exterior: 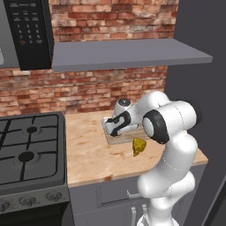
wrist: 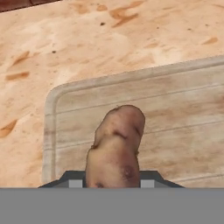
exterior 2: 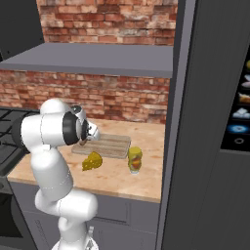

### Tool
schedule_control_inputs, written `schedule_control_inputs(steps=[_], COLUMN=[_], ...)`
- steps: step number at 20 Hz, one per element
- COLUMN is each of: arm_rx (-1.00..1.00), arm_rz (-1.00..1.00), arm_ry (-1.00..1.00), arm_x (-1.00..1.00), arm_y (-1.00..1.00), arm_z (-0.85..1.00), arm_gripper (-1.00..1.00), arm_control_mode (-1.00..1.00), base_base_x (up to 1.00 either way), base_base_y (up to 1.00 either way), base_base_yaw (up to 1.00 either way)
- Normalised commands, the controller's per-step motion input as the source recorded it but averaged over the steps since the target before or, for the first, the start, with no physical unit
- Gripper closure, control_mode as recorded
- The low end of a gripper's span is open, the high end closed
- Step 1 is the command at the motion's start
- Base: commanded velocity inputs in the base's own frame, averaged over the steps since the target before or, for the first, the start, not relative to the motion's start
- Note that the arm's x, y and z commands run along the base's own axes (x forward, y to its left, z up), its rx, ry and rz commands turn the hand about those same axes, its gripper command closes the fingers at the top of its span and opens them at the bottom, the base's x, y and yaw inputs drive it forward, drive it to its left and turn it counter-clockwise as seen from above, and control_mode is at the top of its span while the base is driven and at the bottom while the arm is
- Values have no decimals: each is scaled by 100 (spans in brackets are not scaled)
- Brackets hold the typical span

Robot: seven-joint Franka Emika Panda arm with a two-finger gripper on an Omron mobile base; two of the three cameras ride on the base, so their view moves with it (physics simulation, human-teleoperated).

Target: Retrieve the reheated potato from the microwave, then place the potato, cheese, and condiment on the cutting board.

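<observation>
The gripper (wrist: 112,186) is clamped on the potato (wrist: 116,151) — the brown lump juts out from between the two dark finger tips, held over the far-left corner of the cutting board (wrist: 183,109); whether the potato touches the wood, I cannot tell. From the left base view the hand (exterior: 115,125) hangs low over the board (exterior: 119,139), with the white arm (exterior: 170,123) folded in front and hiding much of it; the striped board lies flat on the light wooden counter (exterior: 88,154). Just off the board's near edge sits the cheese (exterior 2: 92,161) — a yellow wedge on the counter, not on the board; beside it, by the board's near right corner, stands the condiment (exterior 2: 135,159), an upright yellow bottle, also on the bare counter. Further left, the gas hob (exterior: 28,150) with its dark grates; above it the microwave (exterior: 28,31), keypad showing; brick wall (exterior: 110,88) behind, grey shelf (exterior: 128,53) overhead.
</observation>
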Motion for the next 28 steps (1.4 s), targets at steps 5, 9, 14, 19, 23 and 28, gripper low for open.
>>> schedule_control_inputs(steps=[5, 9, 14, 19, 23, 28], arm_rx=[1, 0, 0, 0, 0, 0], arm_rz=[-5, -4, -1, -1, 0, -1], arm_ry=[5, 3, 1, 4, 1, 0], arm_x=[14, 21, 14, -5, -11, -9], arm_y=[2, 0, 0, 0, -5, -3], arm_z=[-22, -21, -14, -17, -8, 4], arm_gripper=[100, 100, 100, -100, -100, -100], arm_control_mode=[-100, -100, -100, -100, -100, -100], base_base_x=[0, 0, 0, 0, 0, 0], base_base_y=[0, 0, 0, 0, 0, 0], base_base_yaw=[0, 0, 0, 0, 0, 0])
